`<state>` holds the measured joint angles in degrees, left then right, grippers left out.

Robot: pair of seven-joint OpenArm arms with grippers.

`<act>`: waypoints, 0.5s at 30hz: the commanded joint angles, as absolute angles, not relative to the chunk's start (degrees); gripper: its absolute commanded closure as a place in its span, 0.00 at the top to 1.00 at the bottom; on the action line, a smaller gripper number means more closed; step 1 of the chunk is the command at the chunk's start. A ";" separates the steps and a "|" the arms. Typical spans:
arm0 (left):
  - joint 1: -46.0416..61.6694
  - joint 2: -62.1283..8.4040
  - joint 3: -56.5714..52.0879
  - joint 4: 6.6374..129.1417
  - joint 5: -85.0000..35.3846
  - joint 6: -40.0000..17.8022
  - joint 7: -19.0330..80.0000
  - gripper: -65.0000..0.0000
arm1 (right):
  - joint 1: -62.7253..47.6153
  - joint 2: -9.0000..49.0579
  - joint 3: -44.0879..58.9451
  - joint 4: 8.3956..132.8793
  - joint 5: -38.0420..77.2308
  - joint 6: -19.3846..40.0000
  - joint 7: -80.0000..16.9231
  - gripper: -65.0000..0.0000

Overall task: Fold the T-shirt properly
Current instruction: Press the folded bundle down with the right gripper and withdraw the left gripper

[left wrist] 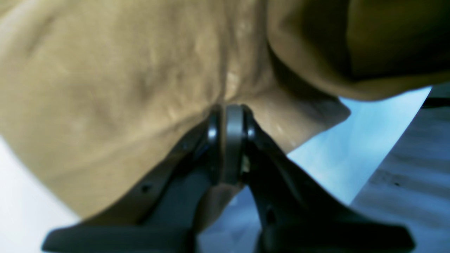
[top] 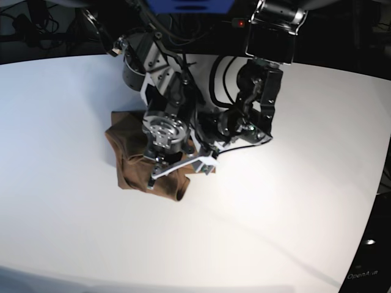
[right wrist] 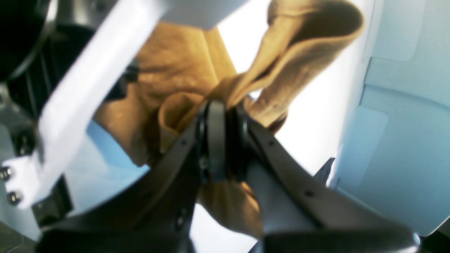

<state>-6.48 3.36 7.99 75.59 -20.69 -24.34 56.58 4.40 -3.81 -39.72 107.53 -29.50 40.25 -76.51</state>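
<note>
Both grippers, left (left wrist: 230,140) and right (right wrist: 221,140), pinch the bunched, wrinkled tan T-shirt (top: 131,162).

1 T-shirt (top: 125,160), 2 tools (both arms), 1 table (top: 293,207).

Plain tan T-shirt (top: 131,165), white table (top: 275,213)

The base view looks down from high in front onto the broad white counter (top: 293,213), at a distance. Each wrist view looks along its own black tool at very close range. All three views share the crumpled tan-brown fabric T-shirt (top: 125,162).
</note>
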 commanded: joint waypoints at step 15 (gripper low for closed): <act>-4.88 -0.48 1.71 85.67 -25.27 -24.57 59.91 0.04 | 5.41 -4.35 -39.69 108.62 -30.20 40.00 -76.44 0.00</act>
